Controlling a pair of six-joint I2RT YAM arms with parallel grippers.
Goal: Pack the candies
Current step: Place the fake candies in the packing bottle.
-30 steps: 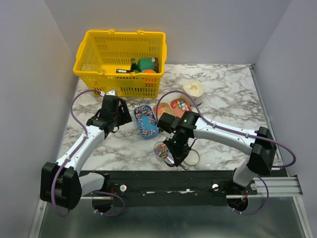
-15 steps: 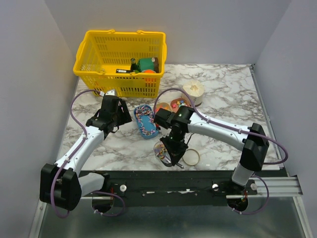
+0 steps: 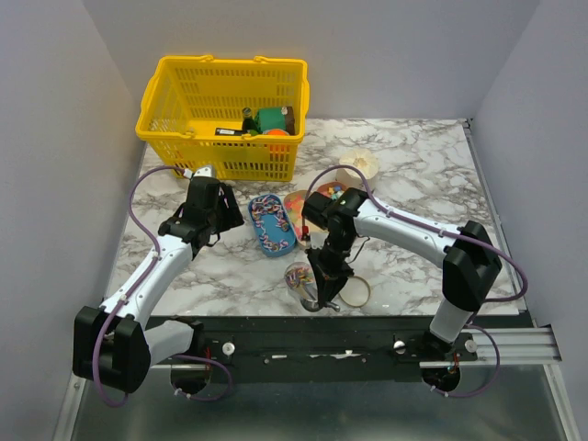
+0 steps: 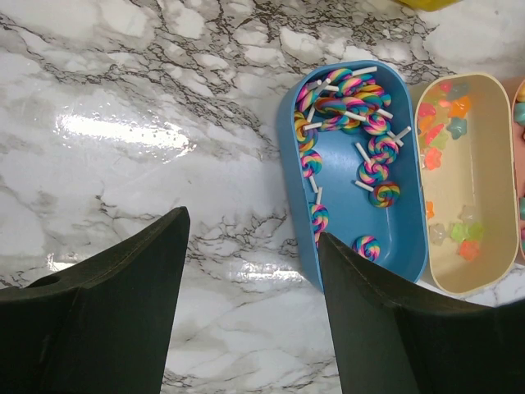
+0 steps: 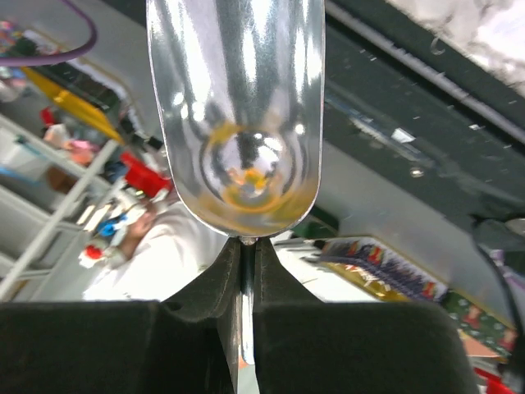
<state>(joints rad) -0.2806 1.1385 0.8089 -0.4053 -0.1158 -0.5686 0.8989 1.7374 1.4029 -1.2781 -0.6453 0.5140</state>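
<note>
Top external: grey walls, marble table, basket at 11 o'clock. Left gripper gapes empty; right gripper pinches, seemingly, a scoop.

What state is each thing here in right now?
Left gripper: open, empty.
Right gripper: shut on scoop.
Scoop: held by its handle.
Blue tray: uncovered, part-filled with lollipops.
Cream tray: uncovered, star sweets at both ends.
Jar: upright, candies inside.
Basket: upright, goods inside.
</note>
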